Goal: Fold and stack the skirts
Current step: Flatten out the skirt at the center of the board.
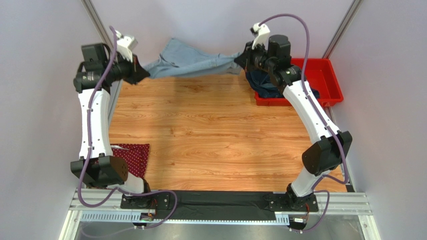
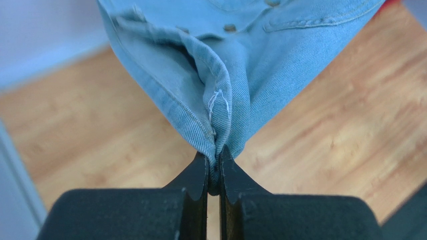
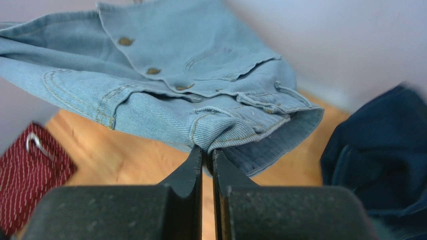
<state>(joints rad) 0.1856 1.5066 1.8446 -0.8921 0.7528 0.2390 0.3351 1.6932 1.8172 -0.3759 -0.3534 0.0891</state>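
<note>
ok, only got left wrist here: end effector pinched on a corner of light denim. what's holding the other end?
Observer: The right end effector is shut on the opposite end of the light blue skirt.
Operator: where's the dark skirt?
Observer: The dark blue skirt sits in the red tray, far right.
Operator: and the red one?
Observer: The red dotted skirt lies on the table, near-left corner.

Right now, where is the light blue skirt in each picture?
Top view: light blue skirt upper middle, between left gripper and right gripper.
Left wrist: top centre, pinched by the left gripper.
Right wrist: upper left to centre, pinched by the right gripper.
Shared landmark: the wooden table.
</note>
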